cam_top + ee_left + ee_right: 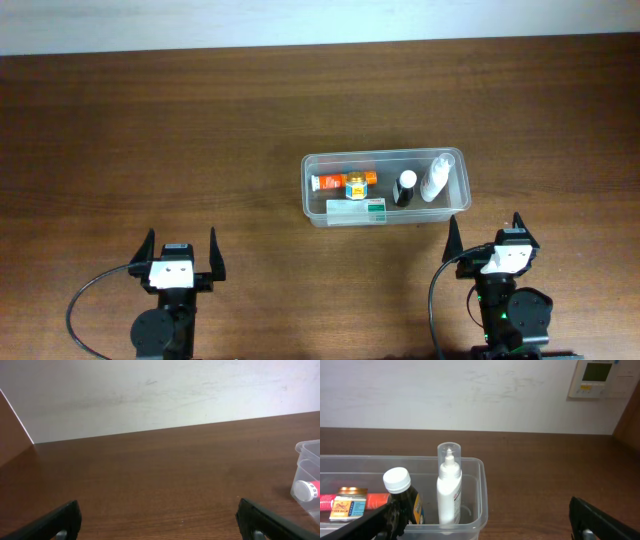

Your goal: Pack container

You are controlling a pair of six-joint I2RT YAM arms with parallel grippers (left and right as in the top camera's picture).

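The clear plastic container (pixel 455 157) stands right of the table's middle. Inside it are an orange-red tube (pixel 328 183), a small jar with a yellow-blue label (pixel 355 185), a white and green box (pixel 357 209), a dark bottle with a white cap (pixel 404 187) and a white spray bottle (pixel 436 177). In the right wrist view the container (pixel 476 467) holds the dark bottle (pixel 402 495) and the spray bottle (pixel 449 487) upright. My left gripper (pixel 181 257) and right gripper (pixel 487 238) are open and empty, both near the front edge, the right one just in front of the container.
The left wrist view shows the container's corner (pixel 306 452) with the tube's white cap (pixel 303 490) at the far right. A white wall runs along the table's far edge, with a wall panel (pixel 598 379) at the upper right.
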